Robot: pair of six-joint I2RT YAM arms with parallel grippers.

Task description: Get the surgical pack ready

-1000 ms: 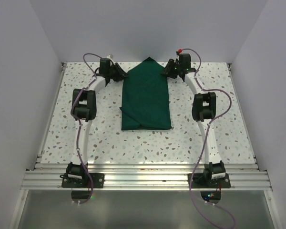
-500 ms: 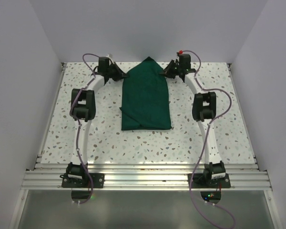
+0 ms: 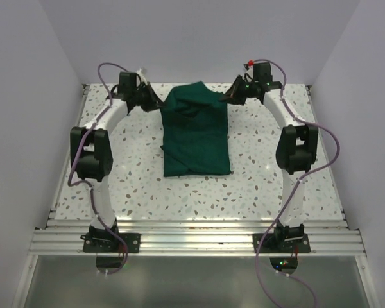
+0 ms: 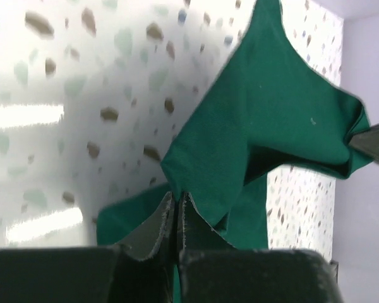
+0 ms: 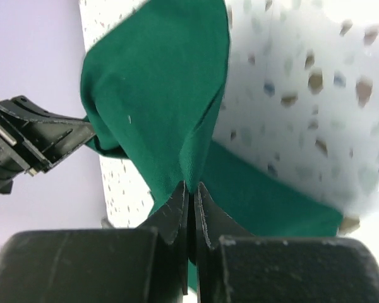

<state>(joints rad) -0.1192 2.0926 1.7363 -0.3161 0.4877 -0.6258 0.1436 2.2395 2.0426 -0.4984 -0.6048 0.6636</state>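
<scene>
Left gripper (image 4: 177, 197) and right gripper (image 5: 191, 187) clamp drape (image 3: 196, 135) corners thinly; I judge uneven lifting could slip one free.

Dark green cloth drape (image 3: 196, 138) on a speckled white table (image 3: 141, 183).
The drape was plain and unpatterned; the table was flecked with grey and brown. The left arm (image 3: 104, 192) and right arm (image 3: 294, 192) were white with black joints, black grippers and purple cables (image 3: 100, 74). The rail (image 3: 192, 242) was silver and the walls (image 3: 199, 38) pale lilac-grey.
</scene>
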